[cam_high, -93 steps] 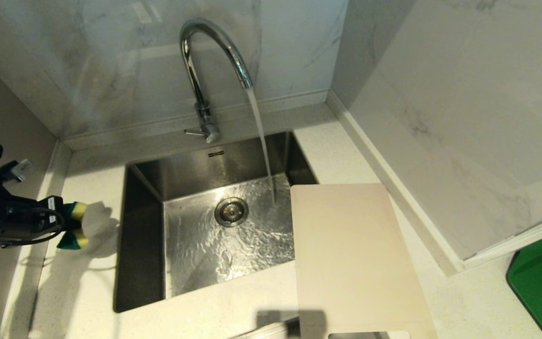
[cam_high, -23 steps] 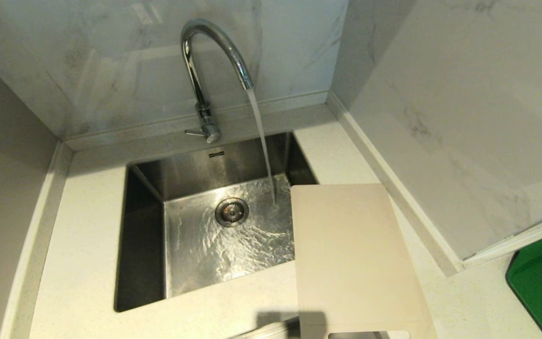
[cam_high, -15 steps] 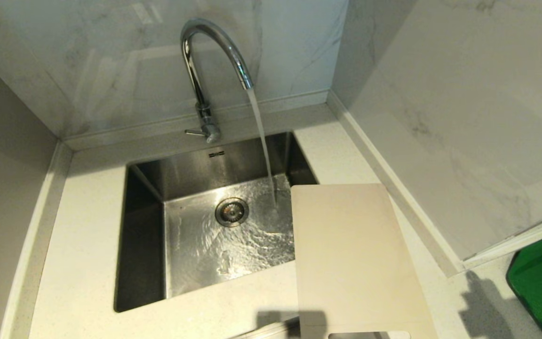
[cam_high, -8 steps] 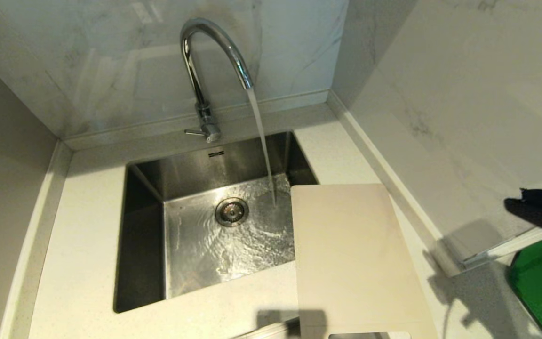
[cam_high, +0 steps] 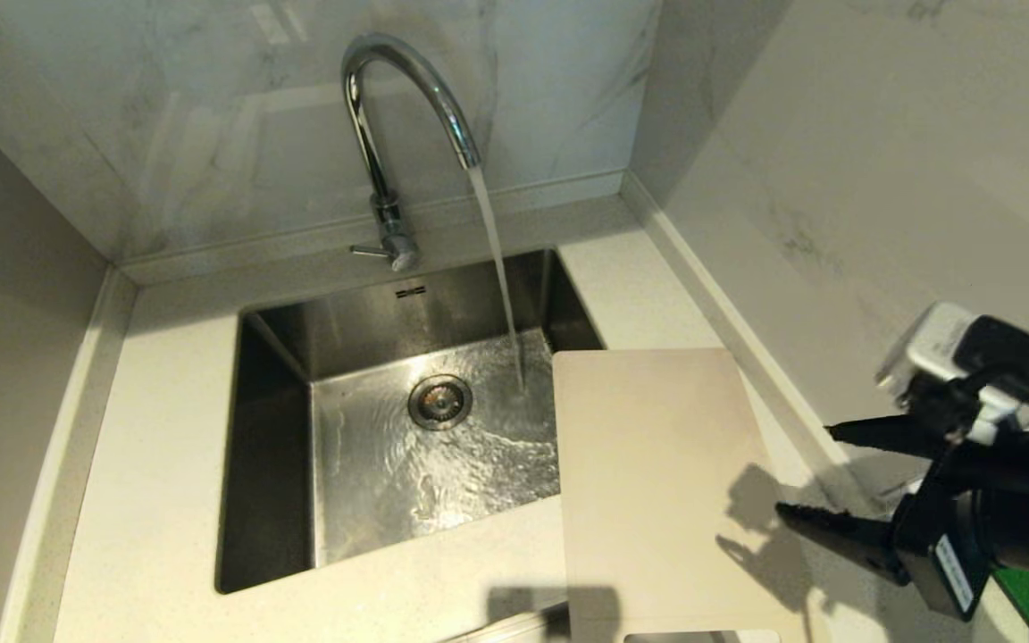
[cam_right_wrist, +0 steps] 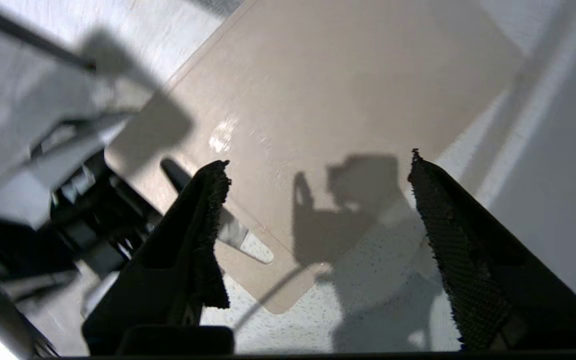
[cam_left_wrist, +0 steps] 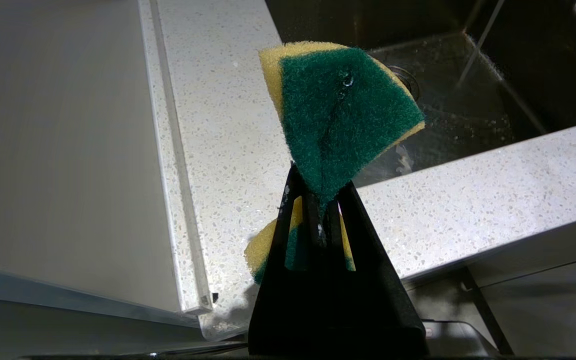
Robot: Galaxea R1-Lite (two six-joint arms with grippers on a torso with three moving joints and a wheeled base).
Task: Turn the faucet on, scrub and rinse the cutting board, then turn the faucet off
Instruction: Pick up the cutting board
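Swinging in from the 4 o'clock corner of the head view, my right gripper (cam_high: pixel 814 478) has come further into sight since a second ago, when only its tip showed at the right edge, and its fingers have spread apart with nothing between them. It hangs just off the right long edge of the cutting board (cam_high: pixel 657 473), fingers pointing toward 9 o'clock, which I judge lines it up to take that edge. That board lies flat on the counter (cam_high: pixel 166 500) at 5 o'clock of the sink (cam_high: pixel 273 429), its far left corner overhanging the basin and its handle slot at the near end. Between the board's right edge and the wall trim (cam_high: pixel 729 330) runs only a narrow strip of counter, so I have little room to slide a finger under from that side; the basin side is the open way to carry it. At 12 o'clock the faucet (cam_high: pixel 389 107) is running, its stream landing in the sink just beside the board's far corner. Out of the head view, my left gripper (cam_left_wrist: pixel 318 210) is clamped on a green and yellow sponge (cam_left_wrist: pixel 343 110), parked over the counter's front edge, ready for scrubbing.
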